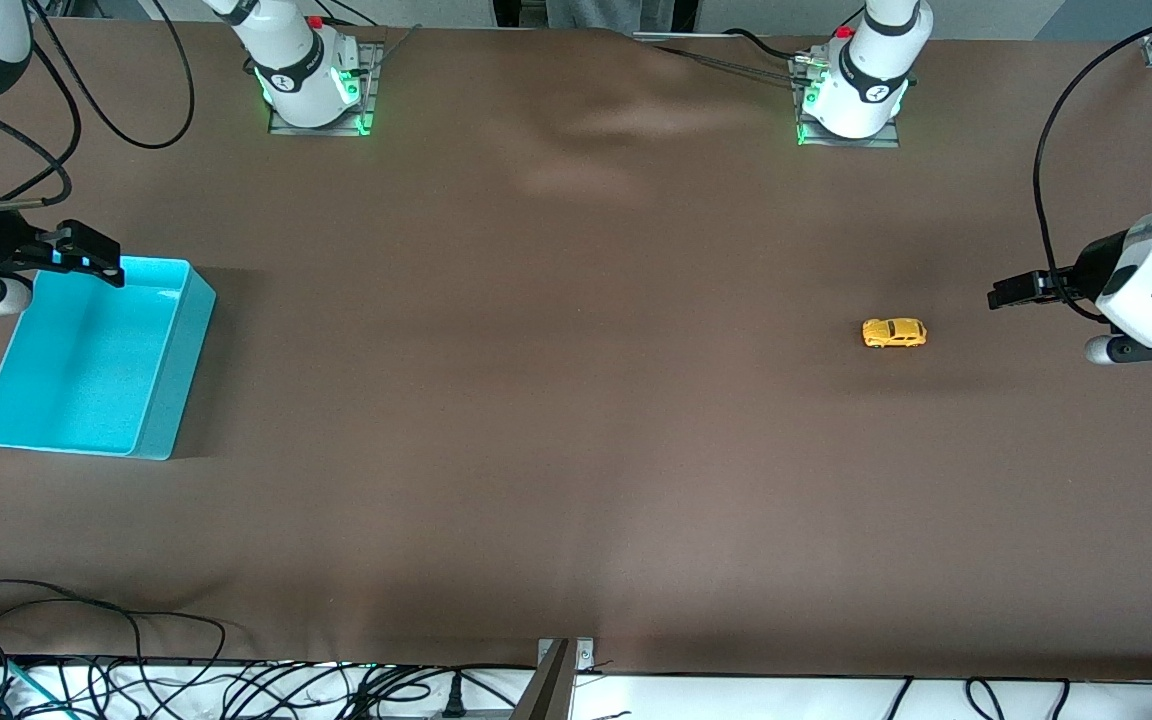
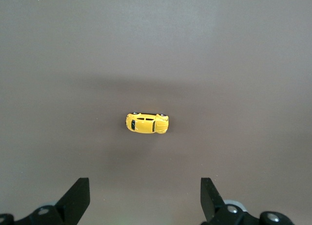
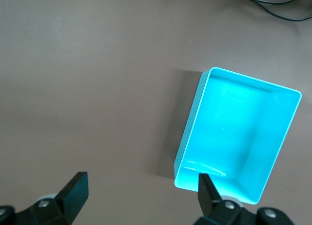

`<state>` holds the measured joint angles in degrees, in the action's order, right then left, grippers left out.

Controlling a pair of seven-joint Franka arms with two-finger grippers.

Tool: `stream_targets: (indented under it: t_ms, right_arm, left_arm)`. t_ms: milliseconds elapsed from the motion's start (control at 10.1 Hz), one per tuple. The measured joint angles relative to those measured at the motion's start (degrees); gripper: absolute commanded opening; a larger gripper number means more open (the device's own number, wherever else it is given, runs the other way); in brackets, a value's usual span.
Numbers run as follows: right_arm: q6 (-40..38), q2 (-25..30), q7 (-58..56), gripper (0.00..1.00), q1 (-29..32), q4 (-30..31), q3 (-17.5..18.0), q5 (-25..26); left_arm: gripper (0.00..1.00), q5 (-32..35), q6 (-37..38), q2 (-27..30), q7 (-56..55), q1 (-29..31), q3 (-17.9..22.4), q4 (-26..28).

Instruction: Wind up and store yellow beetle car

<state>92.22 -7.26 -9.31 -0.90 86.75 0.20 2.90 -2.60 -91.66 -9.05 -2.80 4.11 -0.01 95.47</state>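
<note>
On the bench [image 1: 576, 450], the yellow beetle car [image 1: 894, 333] sits at the left jaws' [image 1: 1004, 293] eight-to-nine o'clock, both released, while the right jaws [image 1: 86, 255] wait, released, over the turquoise bin [image 1: 161, 400] for storing.

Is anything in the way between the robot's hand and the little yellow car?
No, nothing visible. The yellow beetle car sits alone on the brown table, and the open left gripper hangs over bare cloth beside it. The table between the car and the turquoise bin looks bare too.
</note>
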Motion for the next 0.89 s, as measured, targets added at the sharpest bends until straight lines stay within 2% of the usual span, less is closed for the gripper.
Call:
stream_targets:
  t_ms: [887]
  right_arm:
    - [0.00, 0.53, -0.06, 1.00, 0.11, -0.01, -0.34, 0.00]
  left_arm:
    - [1.00, 0.00, 0.03, 0.00, -1.77, 0.12, 0.00, 0.93]
